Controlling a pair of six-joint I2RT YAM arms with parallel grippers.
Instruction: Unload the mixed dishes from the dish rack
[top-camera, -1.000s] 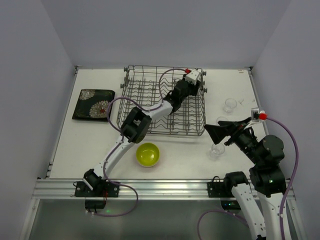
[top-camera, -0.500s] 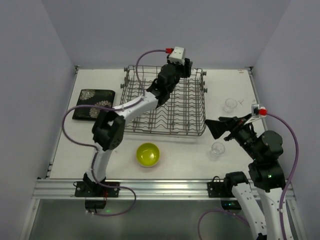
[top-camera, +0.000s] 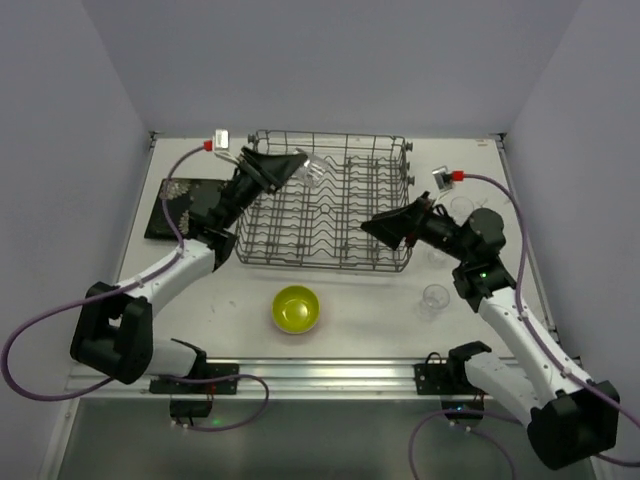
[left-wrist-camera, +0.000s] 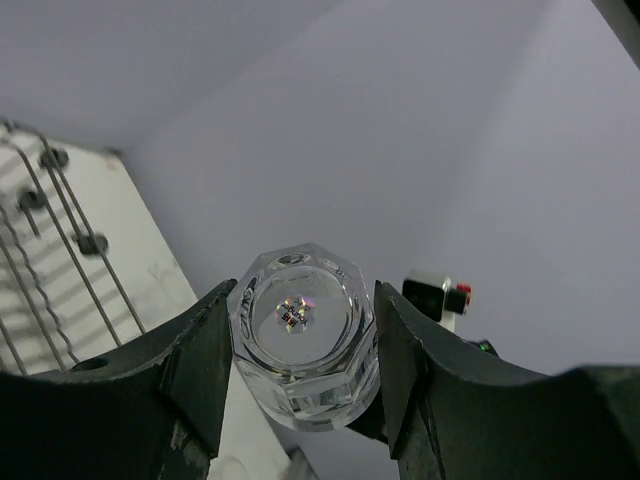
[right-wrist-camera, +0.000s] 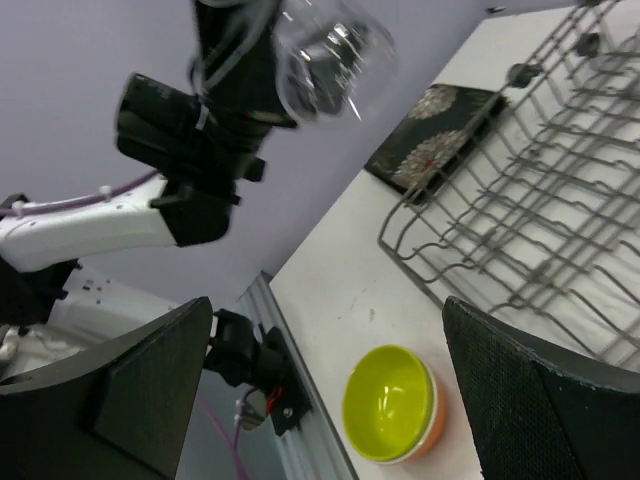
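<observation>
So, left claw (top-camera: 292, 166): we saw it clamped on a clear glass, one finger on each side, and raised over the upper-left corner of the rack in the overhead view.
Held glass (top-camera: 312, 168): it hung in the air, clear of the wires. In the left wrist view one of its round ends faced the camera, squeezed between the two black fingers (left-wrist-camera: 200, 375). In the right wrist view it sat at the top centre of the frame.
Right claw (top-camera: 385, 225): its fingers stood wide apart and gripped nothing. It hovered by the right edge of the rack, right of centre in the overhead view, and pointed towards the left of the frame.
Rack (top-camera: 330, 266): the grey wire basket stood on the table in the upper middle of the overhead view.
Flowered plate (top-camera: 178, 190): it lay flat on the table just left of the rack, and the left arm partly covered it.
Green bowl (top-camera: 296, 308): it sat upright below the rack, in the lower middle of the frame. In the right wrist view we saw an orange edge under its lower side.
Table glass (top-camera: 434, 297): it stood alone at the lower right, below the right arm.
Second table glass (top-camera: 459, 206): it was partly hidden beside the right arm, so we could not tell more.
Table (top-camera: 170, 290): it was white.
</observation>
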